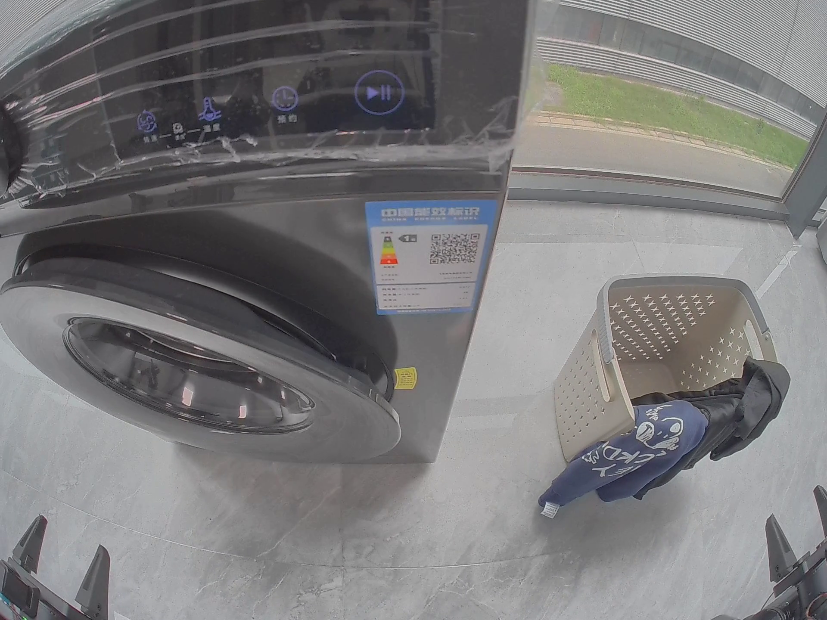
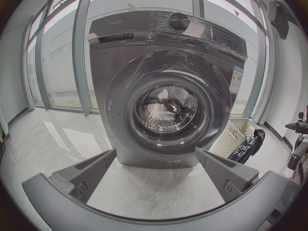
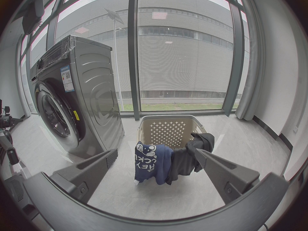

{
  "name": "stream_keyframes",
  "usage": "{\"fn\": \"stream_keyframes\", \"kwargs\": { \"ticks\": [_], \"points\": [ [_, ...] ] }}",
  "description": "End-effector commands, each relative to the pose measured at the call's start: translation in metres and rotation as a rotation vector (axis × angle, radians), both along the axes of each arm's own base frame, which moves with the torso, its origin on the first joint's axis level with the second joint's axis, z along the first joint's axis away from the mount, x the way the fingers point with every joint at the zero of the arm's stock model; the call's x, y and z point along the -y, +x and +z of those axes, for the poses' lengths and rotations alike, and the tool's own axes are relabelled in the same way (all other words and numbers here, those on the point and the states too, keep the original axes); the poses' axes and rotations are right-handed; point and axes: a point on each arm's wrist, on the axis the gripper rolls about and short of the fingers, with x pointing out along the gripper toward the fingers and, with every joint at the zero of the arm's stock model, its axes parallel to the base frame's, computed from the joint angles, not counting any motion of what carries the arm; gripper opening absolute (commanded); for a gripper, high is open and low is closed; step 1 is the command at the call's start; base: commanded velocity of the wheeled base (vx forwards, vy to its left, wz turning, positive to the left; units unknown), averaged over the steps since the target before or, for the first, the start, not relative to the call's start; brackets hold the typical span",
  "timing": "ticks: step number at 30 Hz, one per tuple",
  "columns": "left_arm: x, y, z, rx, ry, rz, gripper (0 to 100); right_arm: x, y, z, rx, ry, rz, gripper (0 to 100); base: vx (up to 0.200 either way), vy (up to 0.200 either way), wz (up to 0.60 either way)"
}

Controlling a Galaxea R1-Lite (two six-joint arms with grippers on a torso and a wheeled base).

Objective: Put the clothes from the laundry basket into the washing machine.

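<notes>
The dark grey washing machine (image 1: 258, 243) stands on the floor with its round glass door (image 1: 189, 372) shut. To its right is a beige laundry basket (image 1: 655, 320). A blue printed garment (image 1: 637, 454) and a black garment (image 1: 741, 406) hang over the basket's near rim. My left gripper (image 1: 65, 553) is low at the near left, open and empty, facing the door (image 2: 166, 113). My right gripper (image 1: 797, 518) is at the near right, open and empty, a short way in front of the basket (image 3: 170, 130) and the blue garment (image 3: 152, 162).
Grey tiled floor (image 1: 413, 518) lies open between the machine and the basket. Tall windows (image 3: 183, 48) run behind both. A curtain (image 3: 253, 64) and a white wall close off the far side past the basket.
</notes>
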Motion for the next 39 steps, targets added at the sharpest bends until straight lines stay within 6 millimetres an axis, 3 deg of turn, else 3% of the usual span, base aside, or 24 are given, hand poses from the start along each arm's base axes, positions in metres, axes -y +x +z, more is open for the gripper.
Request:
{"fn": "stream_keyframes", "kwargs": {
  "ticks": [1,10,31,39],
  "points": [
    [0.0000,-0.0002,-0.0049,0.002,-0.001,0.000,100,0.0000,0.0001,-0.0052,-0.001,-0.002,0.000,100,-0.200,0.000,0.00],
    [0.0000,-0.0002,-0.0049,0.002,-0.001,0.000,100,0.0000,0.0001,-0.0052,-0.001,-0.002,0.000,100,0.000,0.000,0.00],
    [0.0000,-0.0002,-0.0049,0.002,-0.001,0.000,100,0.0000,0.0001,-0.0052,-0.001,0.000,-0.002,100,0.000,0.200,0.00],
    [0.0000,-0.0002,-0.0049,0.002,-0.001,0.000,100,0.0000,0.0001,-0.0052,-0.001,-0.002,0.000,100,0.000,0.000,0.00]
  ]
}}
